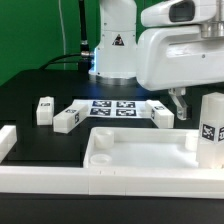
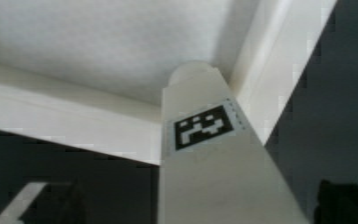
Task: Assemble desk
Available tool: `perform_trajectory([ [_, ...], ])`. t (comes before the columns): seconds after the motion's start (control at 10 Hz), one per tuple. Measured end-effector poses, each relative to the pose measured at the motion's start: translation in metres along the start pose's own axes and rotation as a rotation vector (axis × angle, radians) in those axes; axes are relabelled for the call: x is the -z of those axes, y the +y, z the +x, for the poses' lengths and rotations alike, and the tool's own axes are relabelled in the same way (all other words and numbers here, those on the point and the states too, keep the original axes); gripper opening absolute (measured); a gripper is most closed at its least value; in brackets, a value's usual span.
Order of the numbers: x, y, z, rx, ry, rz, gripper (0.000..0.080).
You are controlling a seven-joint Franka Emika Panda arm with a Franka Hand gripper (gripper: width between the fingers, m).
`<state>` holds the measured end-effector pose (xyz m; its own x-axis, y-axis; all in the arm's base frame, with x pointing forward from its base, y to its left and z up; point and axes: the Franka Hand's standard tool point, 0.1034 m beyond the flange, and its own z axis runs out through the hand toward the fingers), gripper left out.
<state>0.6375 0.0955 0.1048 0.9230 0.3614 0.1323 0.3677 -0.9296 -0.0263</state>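
Note:
The white tabletop lies tray-side up near the front, and its rim corner shows in the wrist view. One white leg stands upright at the tabletop's corner on the exterior view's right, markers facing out. In the wrist view this leg runs up the middle between the two dark fingertips, which stand well clear of it on both sides. My gripper hangs open beside and behind the leg, holding nothing. Three more legs lie on the black table.
The marker board lies flat between the loose legs. A long white rail runs along the front and a shorter rail piece sits at the exterior view's left. The arm's base stands at the back.

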Motion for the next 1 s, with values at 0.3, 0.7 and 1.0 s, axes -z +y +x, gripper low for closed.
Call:
perform_trajectory([
  [0.3, -0.0001, -0.0044, 0.0010, 0.079, -0.004, -0.007, 0.0554],
  [0.7, -0.0003, -0.0035, 0.0006, 0.041, -0.004, -0.007, 0.0288],
  [1.0, -0.0002, -0.0038, 0.0008, -0.125, -0.002, -0.005, 0.0288],
])
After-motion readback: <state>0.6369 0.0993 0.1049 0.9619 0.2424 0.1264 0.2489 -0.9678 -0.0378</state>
